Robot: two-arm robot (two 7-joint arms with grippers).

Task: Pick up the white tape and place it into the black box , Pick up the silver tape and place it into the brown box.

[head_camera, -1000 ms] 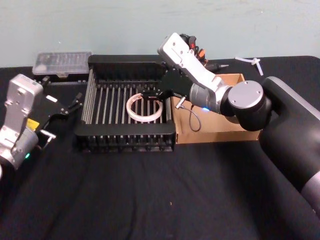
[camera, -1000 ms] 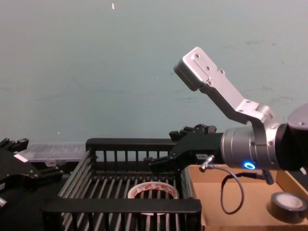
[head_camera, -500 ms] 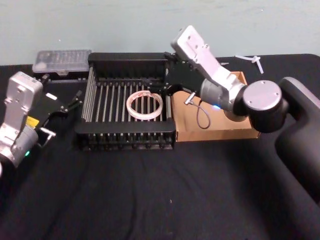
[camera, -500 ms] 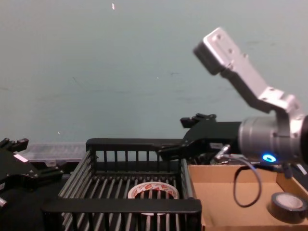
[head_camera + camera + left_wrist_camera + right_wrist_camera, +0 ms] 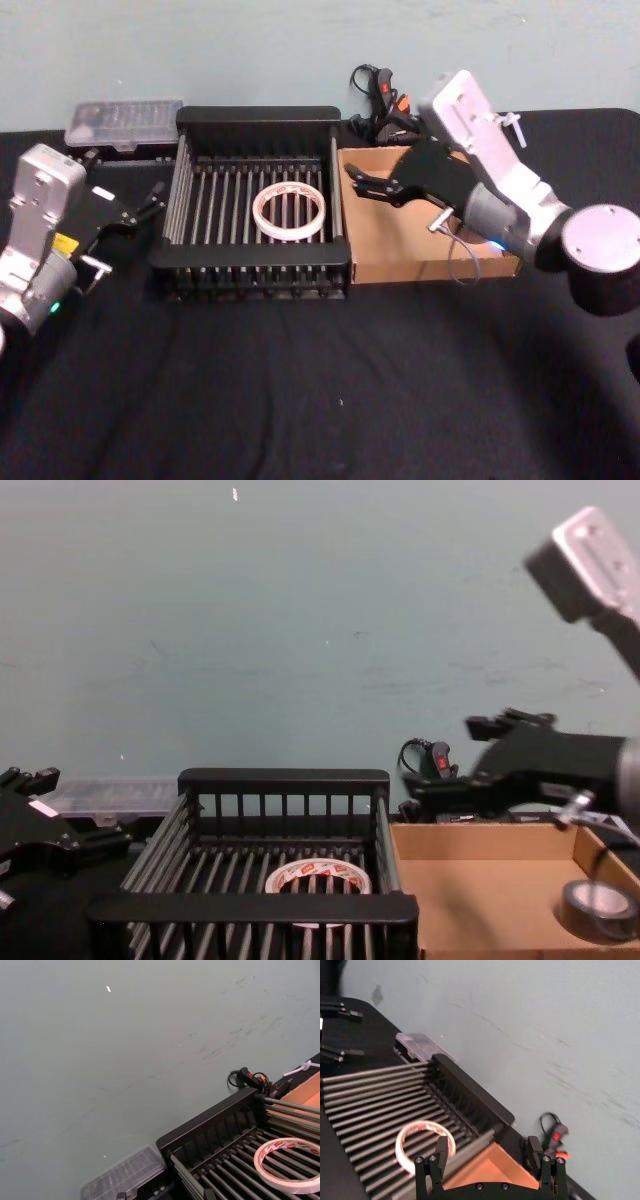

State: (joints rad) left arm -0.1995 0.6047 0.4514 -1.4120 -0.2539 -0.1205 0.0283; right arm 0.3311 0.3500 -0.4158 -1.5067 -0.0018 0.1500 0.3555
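The white tape lay flat on the barred floor of the black box, and the silver tape sat in the brown box. The right gripper hung over the brown box with fingers apart and empty, while the left gripper was parked left of the black box, fingers spread.

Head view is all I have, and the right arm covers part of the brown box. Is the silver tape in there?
Observer: Yes. The chest view shows the silver tape lying on the floor of the brown box, by its right wall.
Operator: Is the right hand touching it?
Observer: No. In the chest view the right hand hangs above the box's back left part, well apart from the tape.
Operator: Is it holding anything?
Observer: No. The right wrist view shows it open, with nothing between its fingers.
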